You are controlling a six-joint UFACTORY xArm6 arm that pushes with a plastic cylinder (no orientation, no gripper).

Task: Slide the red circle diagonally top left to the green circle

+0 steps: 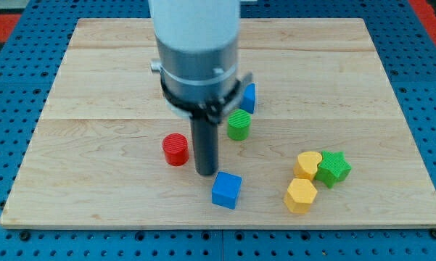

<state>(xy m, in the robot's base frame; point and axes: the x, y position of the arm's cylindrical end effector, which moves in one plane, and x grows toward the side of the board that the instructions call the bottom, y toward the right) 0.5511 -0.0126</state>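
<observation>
Camera view shows the end effector as a straight dark rod with nothing to open or close; my tip [206,172] rests on the wooden surface [94,87] and holds nothing. It stands just beside the red circle [175,149], on that block's right side toward the view's right and a little lower, with a narrow gap, so I judge they are not touching. The green circle [239,125] lies up and to the view's right of my tip, near the rod's shaft. The red circle is therefore to the view's left of the green one and slightly lower, with the rod between them.

The red circle is a short round cylinder with a ribbed top, standing flat. To bring it to a place diagonally top left of the green circle, I judge it must go up and a bit right, so my tip should first come around below the block.

Right beside my tip, just below and to the right, is a blue cube [226,190]; further out are another blue block [248,98] partly hidden, a yellow heart [307,164], a yellow hexagon [301,196] and a green star [334,167].
</observation>
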